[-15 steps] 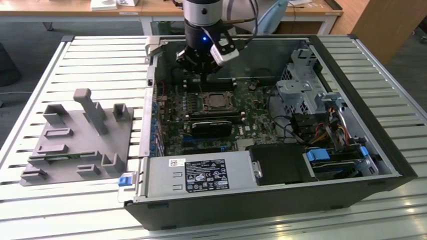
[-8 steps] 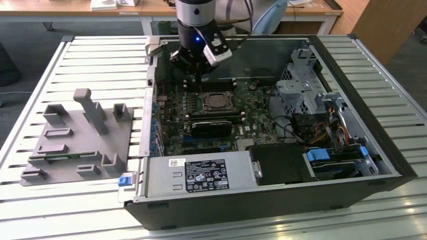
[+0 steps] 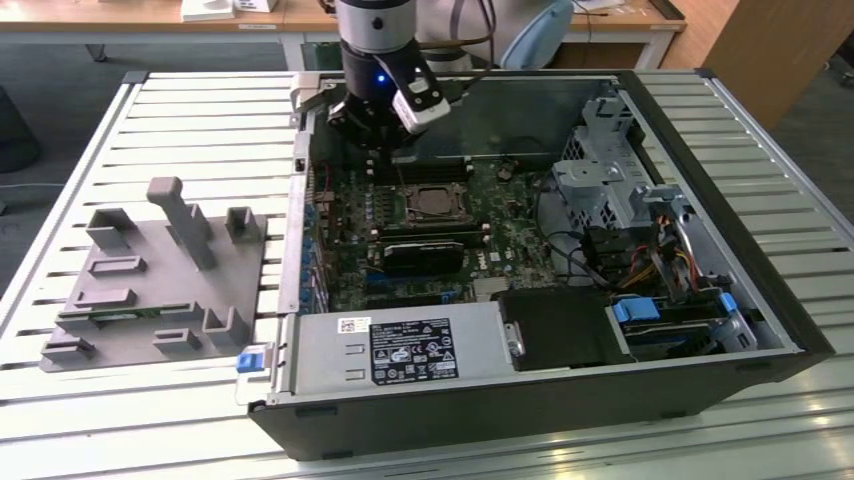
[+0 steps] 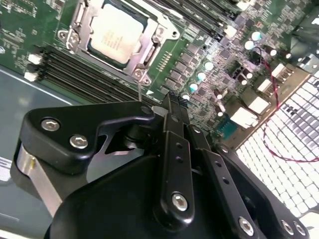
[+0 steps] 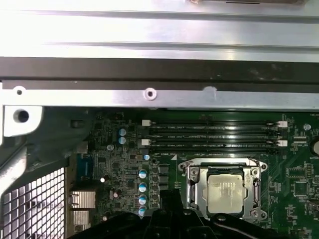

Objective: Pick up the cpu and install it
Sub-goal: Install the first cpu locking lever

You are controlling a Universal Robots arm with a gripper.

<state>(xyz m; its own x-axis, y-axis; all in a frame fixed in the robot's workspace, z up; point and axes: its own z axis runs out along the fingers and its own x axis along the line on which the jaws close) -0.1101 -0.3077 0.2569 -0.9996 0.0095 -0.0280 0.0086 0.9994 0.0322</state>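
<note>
Already the cpu (image 4: 115,33) sits in its socket (on the motherboard (image 3: 400,225)), apart from the pressed-together, empty gripper (image 4: 172,99).

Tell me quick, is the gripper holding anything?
Gripper: shut, holding nothing; the cpu sits in its socket.

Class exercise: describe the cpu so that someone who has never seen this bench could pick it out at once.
Find the open computer case on the slatted table, then the green motherboard inside. The cpu sits in the metal socket frame beside the black memory slots: a flat, shiny silver square.
</note>
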